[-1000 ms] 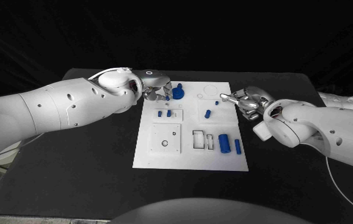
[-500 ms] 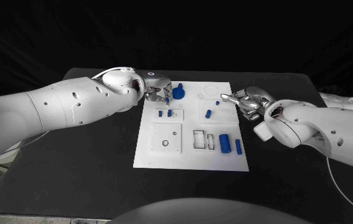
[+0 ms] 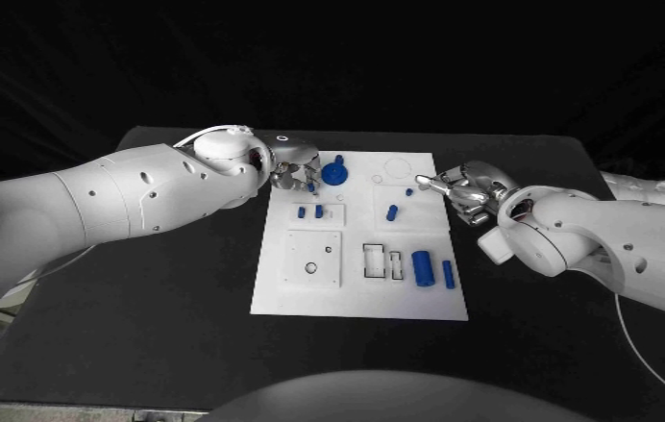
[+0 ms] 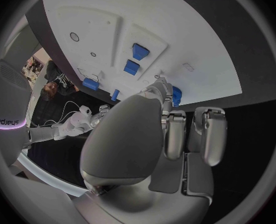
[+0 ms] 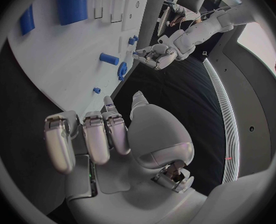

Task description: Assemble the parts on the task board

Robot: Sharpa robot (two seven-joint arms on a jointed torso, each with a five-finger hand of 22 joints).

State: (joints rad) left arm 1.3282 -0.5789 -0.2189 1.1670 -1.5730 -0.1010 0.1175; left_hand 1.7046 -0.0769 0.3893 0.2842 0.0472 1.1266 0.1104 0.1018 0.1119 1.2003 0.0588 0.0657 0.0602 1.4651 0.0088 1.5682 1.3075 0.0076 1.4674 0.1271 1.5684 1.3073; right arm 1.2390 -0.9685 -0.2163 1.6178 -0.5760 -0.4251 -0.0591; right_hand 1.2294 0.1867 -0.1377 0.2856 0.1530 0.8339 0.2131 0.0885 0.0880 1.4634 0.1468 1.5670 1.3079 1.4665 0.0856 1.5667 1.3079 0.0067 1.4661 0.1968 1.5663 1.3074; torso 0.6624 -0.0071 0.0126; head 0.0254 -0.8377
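Reading "sharpa" on left arm band (image 4: 6,121); white task board (image 3: 354,297) mid-frame; left hand (image 3: 295,174) fingers pinching blue part (image 3: 334,171); right hand (image 3: 464,191) fingers curled, empty.

"sharpa" reads on white arm (image 4: 10,122), upside-down lettering.

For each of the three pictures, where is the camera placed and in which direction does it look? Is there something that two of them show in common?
Head view: on the robot's head, looking down at the task board; both arms enter, left hand and right hand at the board's far end.
Left wrist view: behind the left hand, facing the board.
Right wrist view: behind the right hand, facing the board; the left hand shows beyond it.
Shared: all three show the board and its blue parts.
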